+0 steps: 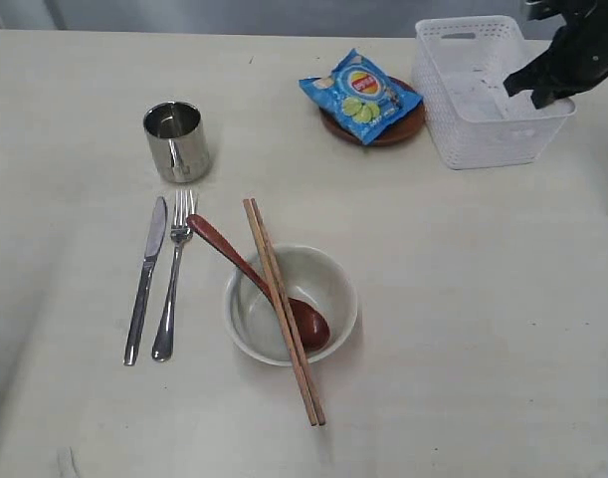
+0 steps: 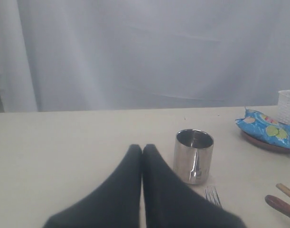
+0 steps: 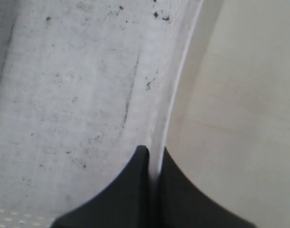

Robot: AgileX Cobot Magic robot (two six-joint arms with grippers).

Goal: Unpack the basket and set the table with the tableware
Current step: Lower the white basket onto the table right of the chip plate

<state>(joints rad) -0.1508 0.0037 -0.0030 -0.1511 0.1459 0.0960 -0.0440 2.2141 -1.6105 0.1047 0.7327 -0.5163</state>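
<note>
Exterior view puts the white lattice basket (image 1: 483, 95) at the far right corner of the tabletop (image 1: 483, 329), standing upright. The right claw (image 1: 535, 96) reaches over its right-hand wall. In the right wrist view that claw (image 3: 153, 152) is pinching the thin wall of the basket (image 3: 64, 95): one finger is inside above the speckled bottom, the other outside above the tabletop (image 3: 249, 95). Just left of the basket, a blue crisp packet (image 1: 361, 97) lies on top of a small brown plate (image 1: 401, 129) and hides most of it. Well apart, towards the middle, a pale bowl (image 1: 328, 274) holds the head of a reddish spoon (image 1: 224, 244), whose handle leans out over the rim. Two chopsticks (image 1: 305, 383) lie side by side across the bowl, their near ends sticking out over the rim. Left of the bowl a fork (image 1: 171, 299) and a knife (image 1: 142, 289) lie parallel, the knife outermost. A shiny cup (image 1: 176, 141) stands upright beyond them. In the left wrist view the left claw (image 2: 142, 148) is pressed together with nothing in it, above bare tabletop (image 2: 64, 142). The cup (image 2: 193, 156) is near it, the fork's tines (image 2: 212, 195) lie close by, and the packet (image 2: 266, 129) and the basket's corner (image 2: 288, 107) are farther off.
</note>
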